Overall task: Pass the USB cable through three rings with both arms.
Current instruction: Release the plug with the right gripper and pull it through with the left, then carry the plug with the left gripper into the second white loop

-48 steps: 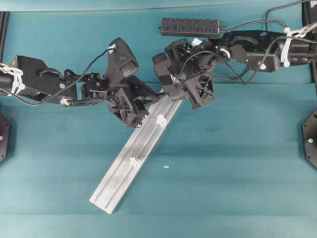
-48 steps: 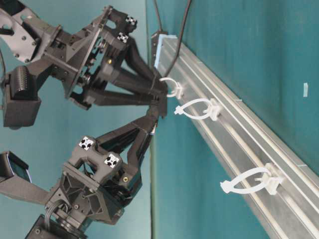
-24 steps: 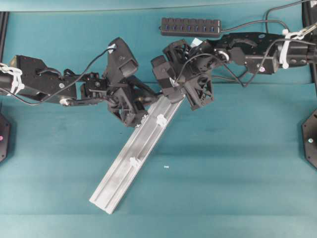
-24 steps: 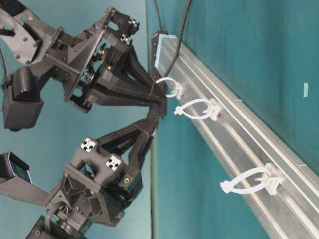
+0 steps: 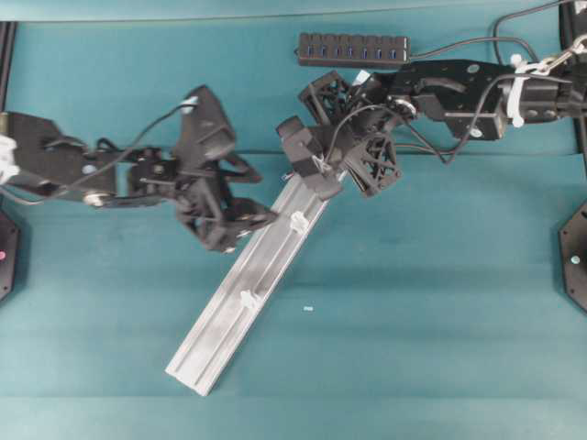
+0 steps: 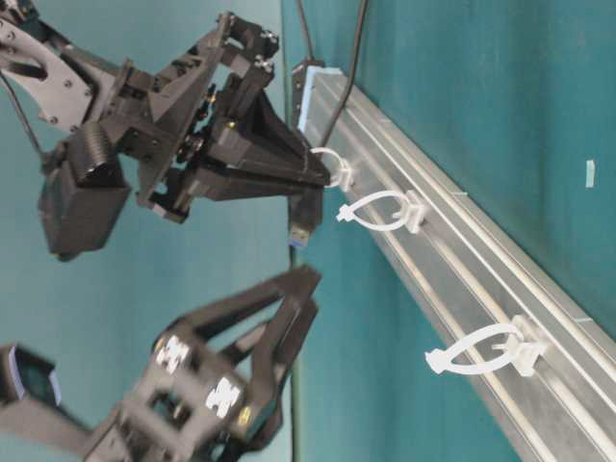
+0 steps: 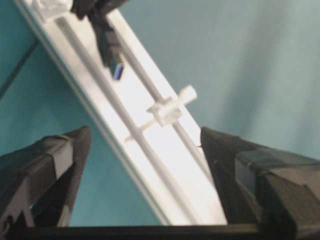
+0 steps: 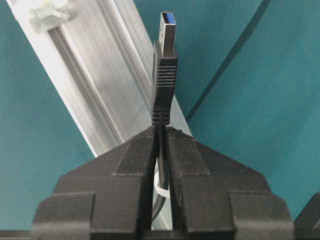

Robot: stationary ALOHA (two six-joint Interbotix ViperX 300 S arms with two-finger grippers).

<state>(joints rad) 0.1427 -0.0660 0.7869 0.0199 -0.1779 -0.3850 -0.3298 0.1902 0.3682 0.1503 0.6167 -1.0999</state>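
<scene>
My right gripper (image 8: 161, 131) is shut on the USB cable just behind its plug (image 8: 164, 65). The plug (image 6: 300, 223) sticks out past the fingertips, blue tip showing, beside the silver rail (image 5: 229, 312). A white loop shows between the right jaws, around the cord: the first ring (image 6: 332, 166). The second ring (image 6: 380, 212) and third ring (image 6: 481, 348) stand empty along the rail. My left gripper (image 7: 145, 134) is open, empty, and set back from the plug (image 7: 112, 55), with the second ring (image 7: 165, 111) ahead of it. From overhead, the right gripper (image 5: 316, 174) hides the first ring.
The black multi-port hub (image 5: 353, 48) lies at the back of the teal table, its cord running to the right arm. The rail (image 6: 462, 250) lies diagonally from the centre toward the front left. A tiny white scrap (image 5: 308, 309) lies right of the rail.
The left gripper opened, let go of the plug and drew back to the left. The right gripper closed on the cord and now holds the plug alone.
</scene>
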